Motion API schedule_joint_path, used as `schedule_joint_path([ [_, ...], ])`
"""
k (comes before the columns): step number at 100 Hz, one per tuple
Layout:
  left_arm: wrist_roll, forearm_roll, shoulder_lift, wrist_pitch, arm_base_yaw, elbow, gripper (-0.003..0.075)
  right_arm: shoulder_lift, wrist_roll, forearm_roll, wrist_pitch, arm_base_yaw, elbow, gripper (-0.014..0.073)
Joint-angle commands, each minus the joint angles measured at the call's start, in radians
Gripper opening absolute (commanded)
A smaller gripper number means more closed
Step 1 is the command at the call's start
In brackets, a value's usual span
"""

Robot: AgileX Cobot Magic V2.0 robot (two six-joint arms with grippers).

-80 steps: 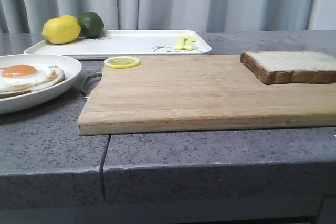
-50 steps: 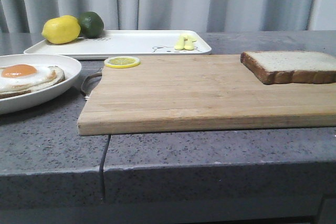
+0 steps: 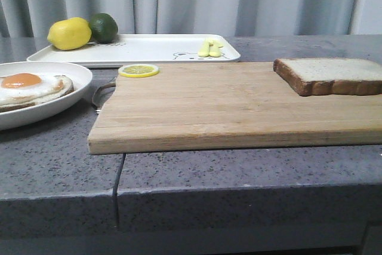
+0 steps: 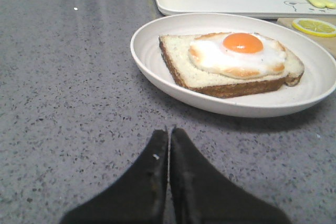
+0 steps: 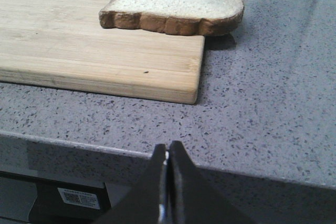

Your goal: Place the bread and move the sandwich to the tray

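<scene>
Bread (image 3: 331, 74), a thick white slice with a dark brown crust, lies flat at the far right corner of the wooden cutting board (image 3: 227, 108); in the right wrist view it overhangs the board's end edge a little. On the board's opposite far corner sits a thin lemon slice (image 3: 138, 70).

Left of the board, on the grey speckled worktop (image 3: 54, 159), stands a round shallow white dish (image 3: 71, 91) holding the sandwich (image 4: 231, 64): one crusted slice topped by a fried egg (image 4: 239, 53) with an orange yolk.

Behind dish and board lies the long white tray (image 3: 149, 49). A lemon (image 3: 70, 33) and a lime (image 3: 103, 27) sit at the tray's left end, touching each other, and a pale yellow utensil (image 3: 210, 48) rests near its right end, beside a small line drawing.

The left gripper (image 4: 168, 145) hangs low over the bare worktop just short of the dish, its jaws pressed together and holding nothing. The right gripper (image 5: 167, 163) sits near the worktop's front edge, well apart from the bread, its jaws likewise pressed together and empty.
</scene>
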Motion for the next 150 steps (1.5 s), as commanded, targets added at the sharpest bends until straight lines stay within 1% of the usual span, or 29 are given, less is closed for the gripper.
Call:
schedule_joint_path([
  [1, -0.005, -0.018, -0.032, -0.145, 0.002, 0.015, -0.002, -0.02, -0.006, -0.013, -0.12, 0.001, 0.003, -0.0067],
  [9, -0.005, -0.055, -0.032, -0.222, 0.002, 0.015, -0.002, -0.02, -0.006, -0.013, -0.22, 0.001, 0.003, -0.0067],
  [14, -0.005, -0.054, -0.032, -0.265, 0.002, 0.015, -0.002, -0.02, -0.006, -0.013, -0.3, 0.001, 0.003, -0.0067],
  [28, -0.005, -0.054, -0.032, -0.38, 0.002, 0.015, -0.002, -0.02, -0.007, -0.013, -0.465, 0.001, 0.003, -0.0067],
  [35, -0.005, -0.054, -0.032, -0.438, 0.002, 0.015, -0.002, -0.02, -0.007, -0.013, -0.504, 0.001, 0.003, -0.0067],
  [47, -0.005, -0.054, -0.032, -0.491, 0.002, 0.015, -0.002, -0.02, -0.009, -0.013, -0.496, 0.001, 0.002, -0.0067],
  [55, -0.007, -0.054, -0.032, -0.511, 0.002, 0.013, -0.002, -0.02, -0.001, -0.007, -0.47, 0.001, -0.001, -0.0064],
  [68, -0.007, -0.054, -0.025, -0.502, 0.002, -0.02, -0.002, -0.002, 0.012, 0.075, -0.342, 0.001, -0.046, -0.0058],
  [74, -0.007, -0.054, -0.014, -0.487, 0.002, -0.045, -0.002, 0.022, 0.012, 0.102, -0.309, 0.001, -0.073, -0.0058],
  [84, -0.007, -0.054, 0.021, -0.423, 0.002, -0.102, -0.002, 0.096, 0.012, 0.105, -0.267, 0.001, -0.133, -0.0058],
  [94, -0.007, -0.052, 0.071, -0.367, 0.002, -0.16, -0.002, 0.186, 0.012, 0.105, -0.188, 0.001, -0.209, -0.0058],
  [108, -0.007, -0.044, 0.142, -0.345, 0.002, -0.219, -0.002, 0.324, 0.008, 0.09, -0.055, 0.001, -0.34, -0.0058],
  [112, -0.007, -0.044, 0.155, -0.345, 0.002, -0.232, -0.002, 0.354, 0.005, 0.071, -0.053, 0.001, -0.359, -0.0058],
  [124, -0.005, -0.031, 0.187, -0.347, 0.002, -0.262, -0.002, 0.415, 0.005, 0.059, -0.122, 0.001, -0.37, -0.0058],
  [133, -0.005, -0.031, 0.201, -0.345, 0.002, -0.273, -0.002, 0.455, 0.005, 0.057, -0.12, 0.0, -0.417, -0.0056],
  [143, -0.005, -0.031, 0.205, -0.345, 0.002, -0.275, -0.002, 0.525, 0.017, 0.057, -0.041, -0.015, -0.507, -0.0049],
  [150, -0.005, -0.031, 0.205, -0.345, 0.002, -0.275, -0.002, 0.591, 0.017, 0.056, 0.053, -0.052, -0.584, 0.0013],
])
